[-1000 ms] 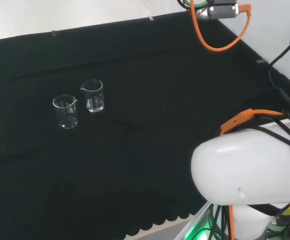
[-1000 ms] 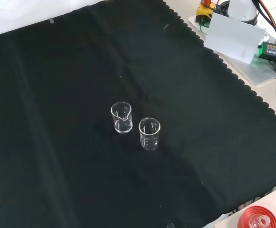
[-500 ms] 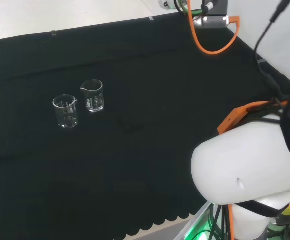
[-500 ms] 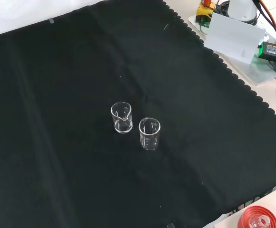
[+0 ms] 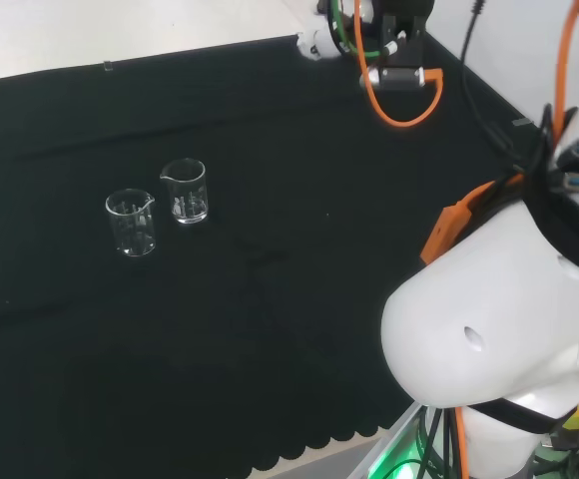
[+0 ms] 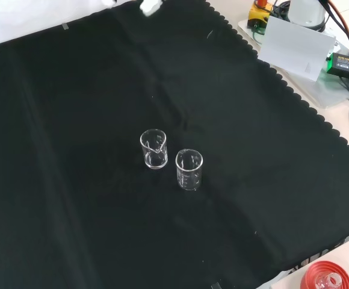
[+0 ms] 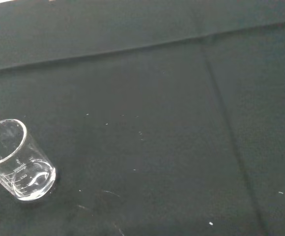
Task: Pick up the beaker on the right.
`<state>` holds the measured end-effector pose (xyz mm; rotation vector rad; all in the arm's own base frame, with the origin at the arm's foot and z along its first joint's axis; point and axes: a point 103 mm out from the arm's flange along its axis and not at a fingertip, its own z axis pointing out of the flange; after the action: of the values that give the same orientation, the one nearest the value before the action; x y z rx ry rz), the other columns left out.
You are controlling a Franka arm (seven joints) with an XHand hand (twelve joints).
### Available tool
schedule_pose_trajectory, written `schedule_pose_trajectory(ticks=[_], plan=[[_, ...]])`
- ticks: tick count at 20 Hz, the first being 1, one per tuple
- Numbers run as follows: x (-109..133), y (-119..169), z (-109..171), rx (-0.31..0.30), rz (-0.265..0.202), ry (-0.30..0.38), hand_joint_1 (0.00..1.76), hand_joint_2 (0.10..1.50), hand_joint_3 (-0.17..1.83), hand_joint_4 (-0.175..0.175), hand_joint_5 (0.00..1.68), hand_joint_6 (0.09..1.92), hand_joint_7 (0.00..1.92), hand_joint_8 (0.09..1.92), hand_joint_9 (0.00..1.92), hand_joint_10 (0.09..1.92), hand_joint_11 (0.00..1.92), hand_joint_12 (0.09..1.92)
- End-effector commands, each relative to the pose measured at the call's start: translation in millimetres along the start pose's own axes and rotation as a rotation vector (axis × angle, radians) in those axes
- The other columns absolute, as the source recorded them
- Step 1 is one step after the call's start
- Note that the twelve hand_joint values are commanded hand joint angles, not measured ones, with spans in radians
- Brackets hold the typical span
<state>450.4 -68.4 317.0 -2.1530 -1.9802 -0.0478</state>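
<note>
We see two small clear glass beakers upright near the middle of the black cloth (image 5: 299,329), just beside each other. The beaker on the right (image 5: 185,191) in the head view is our target; it stands apart from its neighbour (image 5: 132,223). We judge it light, rigid, slippery and breakable, best taken around its side wall below the rim. The hand (image 6: 149,7) is well away, and we cannot tell how open its fingers are.
</note>
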Motion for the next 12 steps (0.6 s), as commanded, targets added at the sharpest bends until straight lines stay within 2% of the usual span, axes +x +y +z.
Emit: schedule_pose_trajectory(ticks=[1,4,7,10,12], plan=[[-3,52,34,-0.029,-0.09,0.092,0.47,1.19,0.07,-0.051,0.18,0.09,0.03,0.55,0.08,0.73,0.0,0.98],[-4,62,52,-0.012,-0.109,0.088,0.55,1.11,0.04,-0.056,0.19,0.09,0.05,0.57,0.11,0.74,0.0,1.0],[-4,73,73,0.006,-0.13,0.118,0.61,1.04,0.02,-0.068,0.22,0.09,0.08,0.61,0.17,0.74,0.0,1.07],[0,83,92,0.01,-0.182,0.097,0.67,0.96,-0.02,-0.072,0.22,0.09,0.11,0.63,0.21,0.75,0.0,1.09],[4,89,104,0.024,-0.2,0.096,0.72,0.92,-0.06,-0.075,0.22,0.09,0.13,0.65,0.23,0.75,0.0,1.11]])
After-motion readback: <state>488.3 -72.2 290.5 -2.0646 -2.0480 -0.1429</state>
